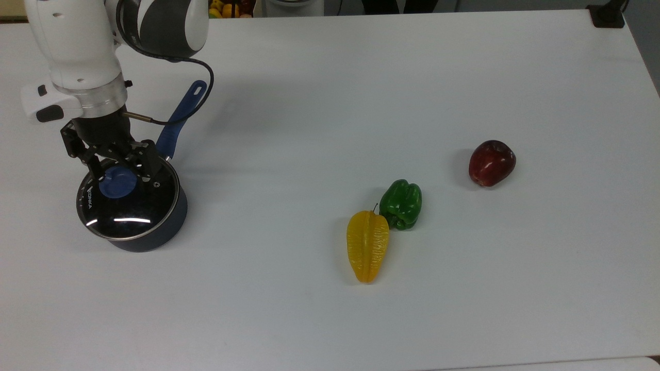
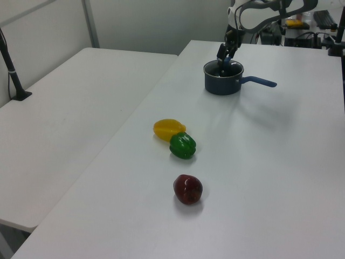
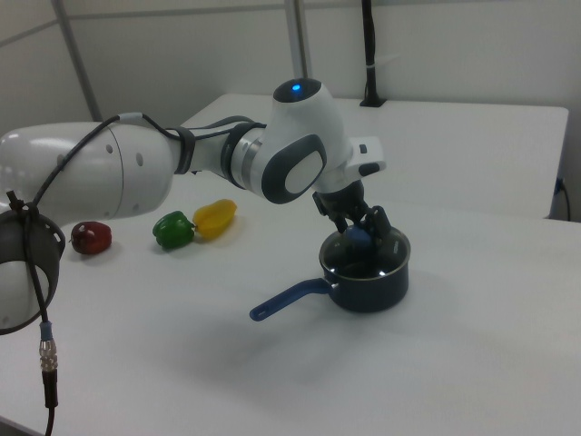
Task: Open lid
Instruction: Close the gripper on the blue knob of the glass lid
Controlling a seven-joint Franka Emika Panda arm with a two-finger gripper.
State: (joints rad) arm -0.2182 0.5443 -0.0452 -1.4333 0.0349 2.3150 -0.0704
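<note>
The round glass lid point(image 1: 129, 206) with metal rim and white lettering sits flat on the dark saucepan point(image 1: 154, 234) at the top view's left. Its blue knob point(image 1: 117, 181) shows between my two black fingers. My gripper point(image 1: 122, 175) stands open, one finger on each side of the knob, with small gaps still showing. In the right view the gripper point(image 3: 359, 229) hangs over the lid point(image 3: 368, 262), around the blue knob point(image 3: 357, 238). In the left view the gripper point(image 2: 225, 58) is above the saucepan point(image 2: 222, 78).
The saucepan's blue handle point(image 1: 180, 118) points toward the table's far edge in the top view. A yellow starfruit point(image 1: 367, 246), a green pepper point(image 1: 401, 204) and a red apple point(image 1: 491, 163) lie well to the top view's right. The white table point(image 1: 361, 319) stretches around them.
</note>
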